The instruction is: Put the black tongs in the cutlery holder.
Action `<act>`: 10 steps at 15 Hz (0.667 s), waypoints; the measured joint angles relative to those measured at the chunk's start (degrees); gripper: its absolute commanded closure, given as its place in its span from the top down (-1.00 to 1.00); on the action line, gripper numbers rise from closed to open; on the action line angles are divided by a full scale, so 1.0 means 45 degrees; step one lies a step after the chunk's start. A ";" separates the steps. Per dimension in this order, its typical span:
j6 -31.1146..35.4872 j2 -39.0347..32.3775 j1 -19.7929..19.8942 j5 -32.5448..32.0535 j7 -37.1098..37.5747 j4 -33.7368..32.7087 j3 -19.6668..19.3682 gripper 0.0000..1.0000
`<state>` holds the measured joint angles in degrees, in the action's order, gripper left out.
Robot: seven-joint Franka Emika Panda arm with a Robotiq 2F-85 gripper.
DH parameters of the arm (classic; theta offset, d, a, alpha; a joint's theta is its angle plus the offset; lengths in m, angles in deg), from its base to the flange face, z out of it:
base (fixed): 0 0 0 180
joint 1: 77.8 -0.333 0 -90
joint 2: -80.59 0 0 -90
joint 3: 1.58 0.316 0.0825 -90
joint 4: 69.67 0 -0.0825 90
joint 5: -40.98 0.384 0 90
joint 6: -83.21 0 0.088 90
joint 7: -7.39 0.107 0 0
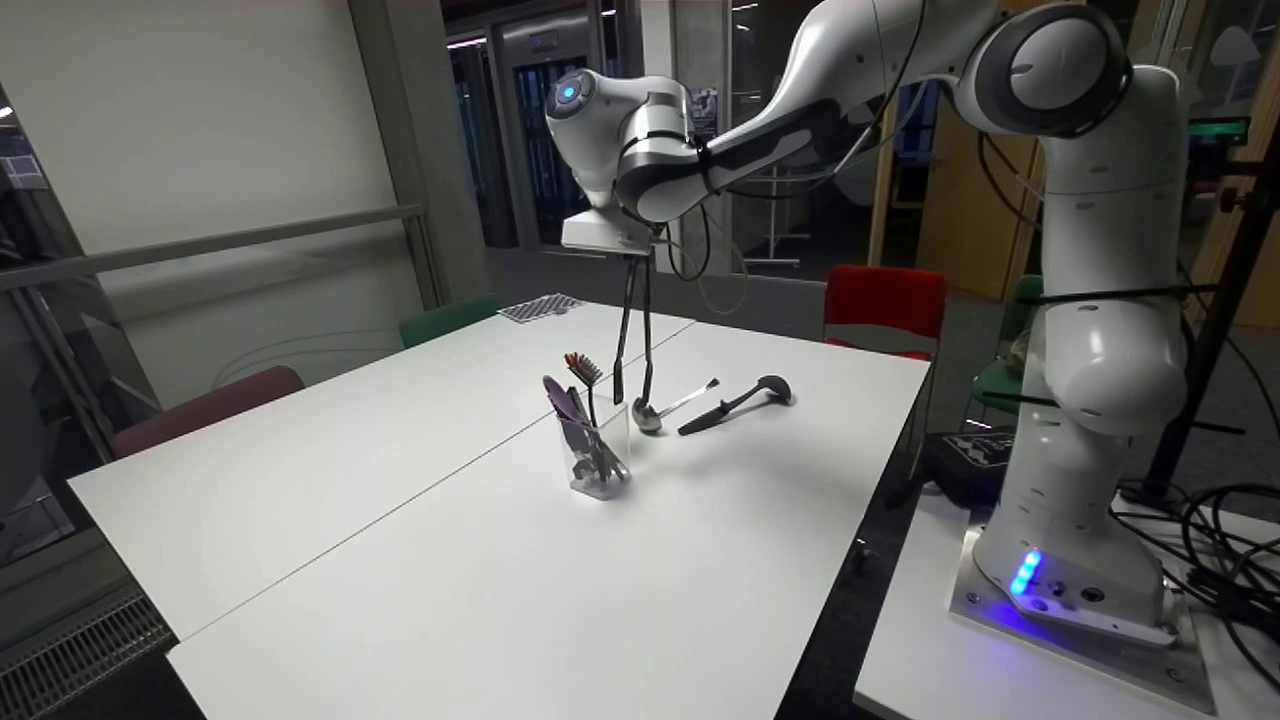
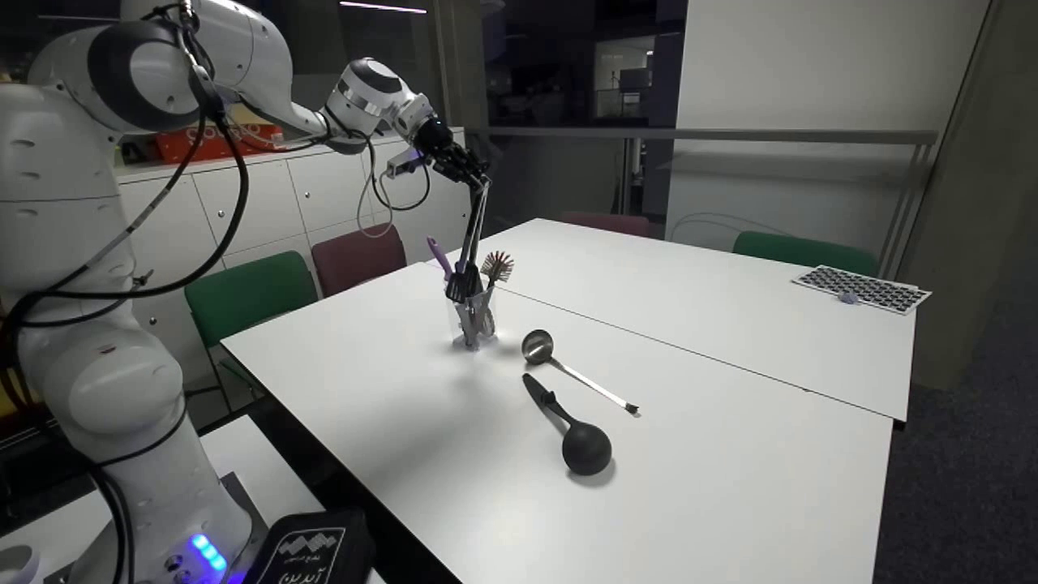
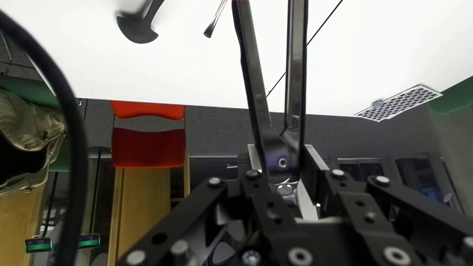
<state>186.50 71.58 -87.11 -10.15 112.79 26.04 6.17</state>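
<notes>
Black tongs (image 3: 296, 74) aloft, tips down, near clear cutlery holder (image 1: 616, 434).

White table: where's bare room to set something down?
Bare: table from the cutlery holder to the end away from the black ladle; also across the seam, short of the checkered board. Crowded: around the holder, with black tongs hanging close from the claw and metal ladle nearby.

Black tongs (image 1: 647, 320) hang near the cutlery holder (image 1: 602, 488).

Got tongs (image 1: 648, 325) over the table (image 2: 730, 454); got utensils (image 1: 565, 402) in the cutlery holder (image 1: 618, 438), two ladles (image 2: 585, 446) right of it in both exterior views
</notes>
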 measured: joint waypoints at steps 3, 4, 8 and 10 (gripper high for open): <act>-0.0067 -0.0318 -0.0039 -0.0003 -0.0179 -0.0334 -0.0019 -0.84; -0.0096 -0.0415 -0.0064 -0.0005 -0.0219 -0.0438 -0.0027 -0.84; -0.0325 -0.0821 -0.0141 -0.0010 -0.0349 -0.0881 -0.0028 -0.84; -0.0468 -0.1017 -0.0188 -0.0019 -0.0409 -0.1079 -0.0035 -0.84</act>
<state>184.40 67.00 -87.95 -10.23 110.95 21.18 6.02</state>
